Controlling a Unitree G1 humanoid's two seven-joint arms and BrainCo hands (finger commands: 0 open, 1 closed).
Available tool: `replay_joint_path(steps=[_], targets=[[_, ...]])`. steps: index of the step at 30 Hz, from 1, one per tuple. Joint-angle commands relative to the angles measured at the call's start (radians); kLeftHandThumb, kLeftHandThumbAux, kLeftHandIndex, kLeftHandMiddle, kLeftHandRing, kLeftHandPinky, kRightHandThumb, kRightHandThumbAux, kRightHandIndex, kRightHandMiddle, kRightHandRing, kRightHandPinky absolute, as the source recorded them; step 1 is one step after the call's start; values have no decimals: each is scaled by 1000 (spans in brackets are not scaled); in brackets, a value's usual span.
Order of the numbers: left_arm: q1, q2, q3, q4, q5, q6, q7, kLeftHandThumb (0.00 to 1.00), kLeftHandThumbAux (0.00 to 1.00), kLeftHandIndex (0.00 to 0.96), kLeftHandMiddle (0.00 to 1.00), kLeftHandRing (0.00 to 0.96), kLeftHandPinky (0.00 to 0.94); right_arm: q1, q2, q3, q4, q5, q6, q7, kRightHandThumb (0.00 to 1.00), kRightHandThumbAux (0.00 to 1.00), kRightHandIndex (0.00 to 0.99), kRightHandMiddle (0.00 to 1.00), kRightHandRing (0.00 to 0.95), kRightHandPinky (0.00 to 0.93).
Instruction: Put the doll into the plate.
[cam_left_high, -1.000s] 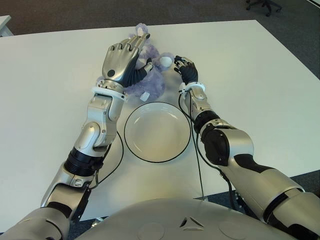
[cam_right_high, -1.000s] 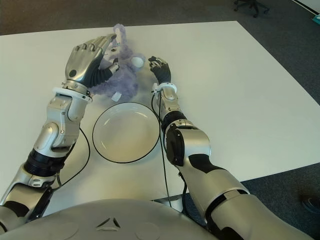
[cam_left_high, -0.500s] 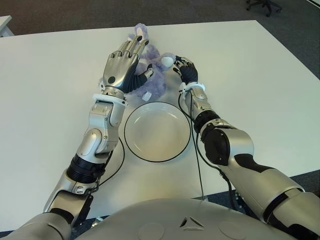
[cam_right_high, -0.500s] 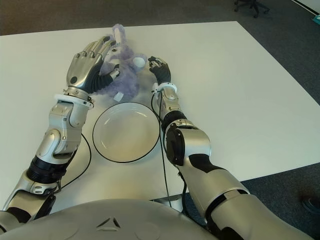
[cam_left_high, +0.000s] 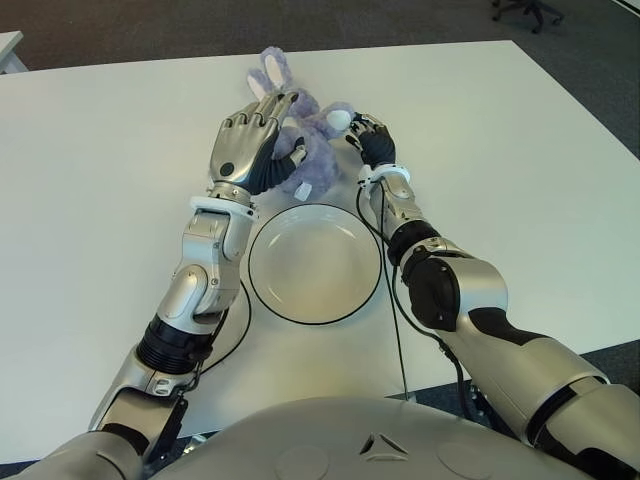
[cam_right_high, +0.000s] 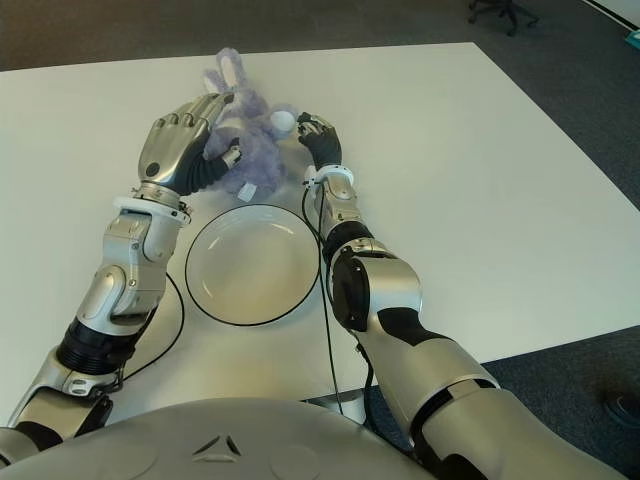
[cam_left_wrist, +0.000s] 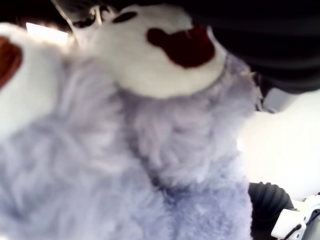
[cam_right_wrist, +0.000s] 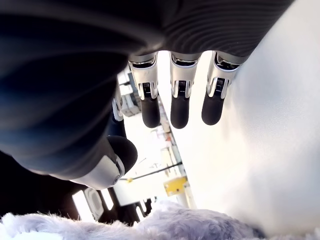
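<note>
The doll (cam_left_high: 318, 160) is a fluffy purple bunny with white paws, lying on the white table (cam_left_high: 520, 150) just beyond the plate (cam_left_high: 315, 265). My left hand (cam_left_high: 283, 130) lies on top of it with fingers and thumb curled into the fur. In the left wrist view the doll (cam_left_wrist: 150, 165) fills the frame. The plate is round and white with a dark rim, and nothing is in it. My right hand (cam_left_high: 368, 130) sits to the right of the doll, by its white paw (cam_left_high: 341, 119). Its fingers (cam_right_wrist: 180, 107) are relaxed with nothing between them.
A black cable (cam_left_high: 398, 330) runs along the table to the right of the plate, toward the front edge. Another cable (cam_left_high: 235, 320) loops to the plate's left. Dark carpet and an office chair base (cam_left_high: 528, 10) lie beyond the table's far edge.
My left hand has come down onto the doll and its fingers have curled in. The doll's ears have swung to the left. The right hand has stayed where it was.
</note>
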Motion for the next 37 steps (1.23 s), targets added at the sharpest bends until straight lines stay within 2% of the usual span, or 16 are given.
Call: replay_joint_path(steps=[1,4,5,13,20,22,37], targets=[[27,-8,-6,6,21,16,2,545,319,60,159,217,310,31,49,7,25,-11,12,-15,712,733,401,139,106,121],[25,-11,-3,23,19,15,22,547,330,70,174,244,374,33,49,14,25,-20,3,-22,711,733,402,138,103,121],[24,-12,-2,29,19,14,30,560,347,82,201,285,423,33,49,16,25,-22,1,-24,710,732,402,137,101,120],[21,-4,0,49,16,-4,77,598,374,111,257,365,487,27,50,19,21,-27,-11,-31,709,731,402,149,114,127],[15,0,-1,53,24,2,76,653,374,121,279,396,510,35,41,9,26,-19,-4,-23,709,731,402,156,117,135],[12,1,-1,57,27,7,73,683,363,146,303,430,531,36,41,7,25,-18,-6,-26,708,730,403,159,118,122],[9,1,-6,60,29,27,51,730,357,152,337,464,501,37,38,10,26,-25,0,-31,709,730,402,190,150,139]])
